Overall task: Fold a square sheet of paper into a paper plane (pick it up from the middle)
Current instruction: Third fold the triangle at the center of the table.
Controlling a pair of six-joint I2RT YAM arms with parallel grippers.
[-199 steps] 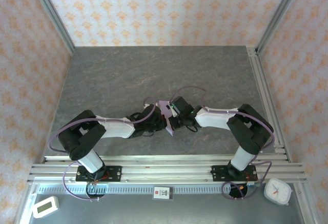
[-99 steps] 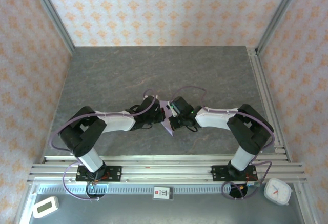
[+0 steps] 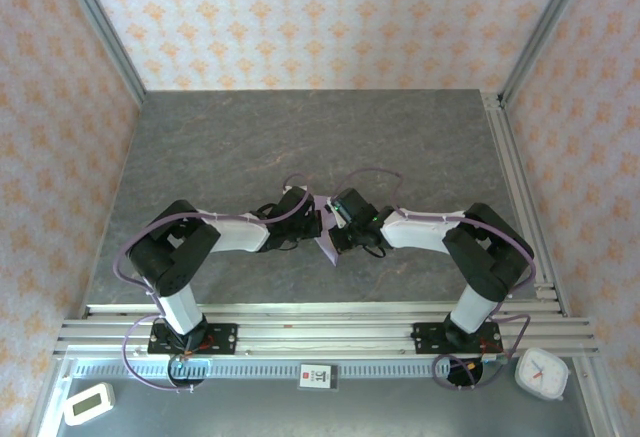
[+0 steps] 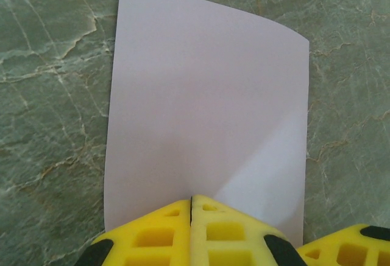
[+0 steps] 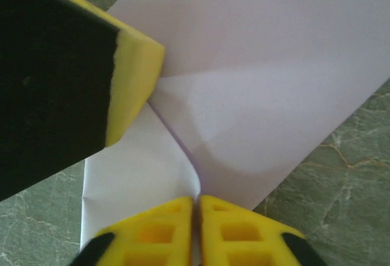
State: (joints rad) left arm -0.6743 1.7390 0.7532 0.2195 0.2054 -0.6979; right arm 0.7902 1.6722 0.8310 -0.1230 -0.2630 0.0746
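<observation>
Tight in the middle: my left claw (image 4: 191, 200) and my right claw (image 5: 196, 202) sit nose to nose, both pinched on the lilac sheet (image 4: 207, 101). A left finger (image 5: 131, 89) crowds in just beside my right tips, so there's no gap to slip through. Beyond the sheet, the far half of the table (image 3: 300, 137) lies bare, with wide room up to the patterned wall (image 3: 320, 17). Both flanks are taken up by my own arms. The aluminium rail (image 3: 510, 177) borders the right edge, and the frame rails (image 3: 320, 322) block the near side.
</observation>
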